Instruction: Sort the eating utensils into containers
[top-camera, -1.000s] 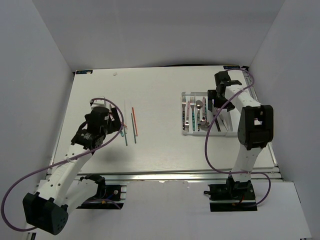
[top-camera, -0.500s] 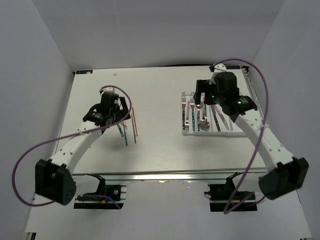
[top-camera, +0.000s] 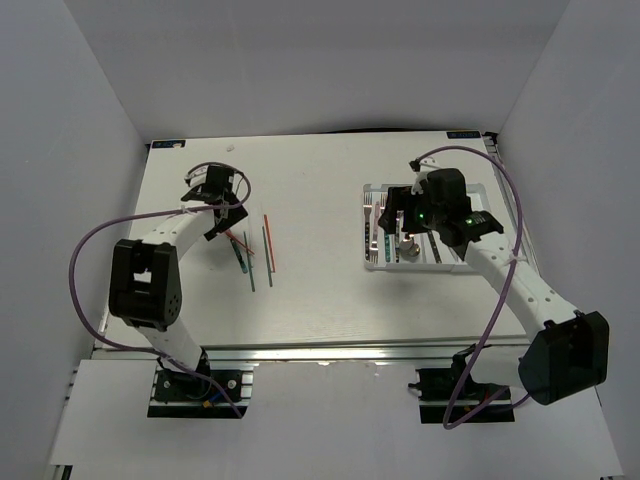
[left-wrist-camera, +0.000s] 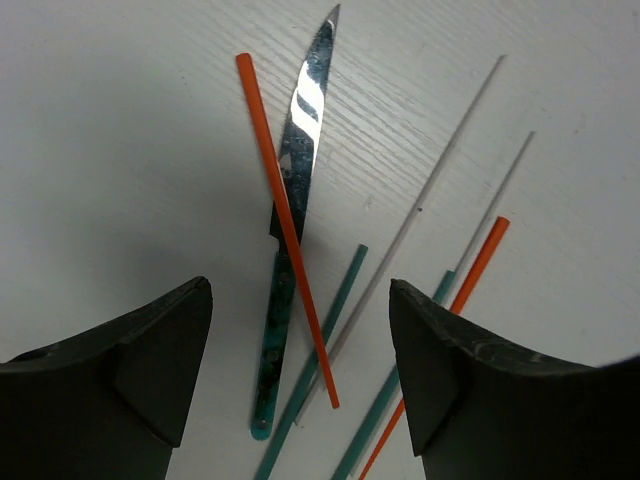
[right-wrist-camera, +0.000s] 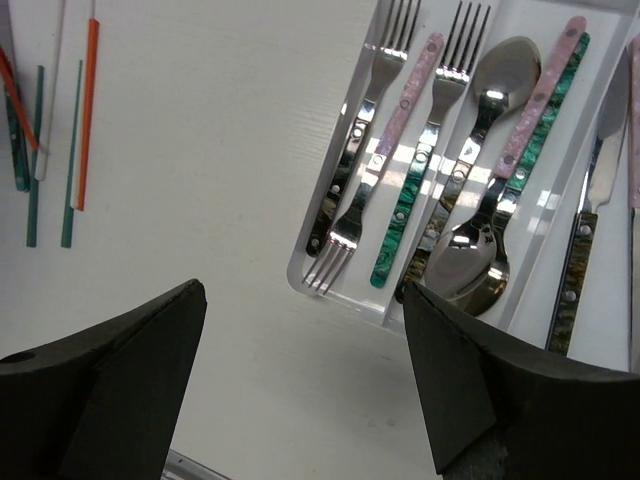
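Left gripper (left-wrist-camera: 300, 345): we are hovering it, fingers spread wide and empty, above teal-handled knife (left-wrist-camera: 305, 120) lying on table (left-wrist-camera: 120, 150). Orange chopstick (left-wrist-camera: 284, 215) is lying across knife, green chopsticks (left-wrist-camera: 318, 345) just beside. Right gripper (right-wrist-camera: 300, 380): we are holding it agape over white tray (right-wrist-camera: 350, 300) edge. Forks (right-wrist-camera: 358, 140) and spoons (right-wrist-camera: 465, 265) are resting in compartments.
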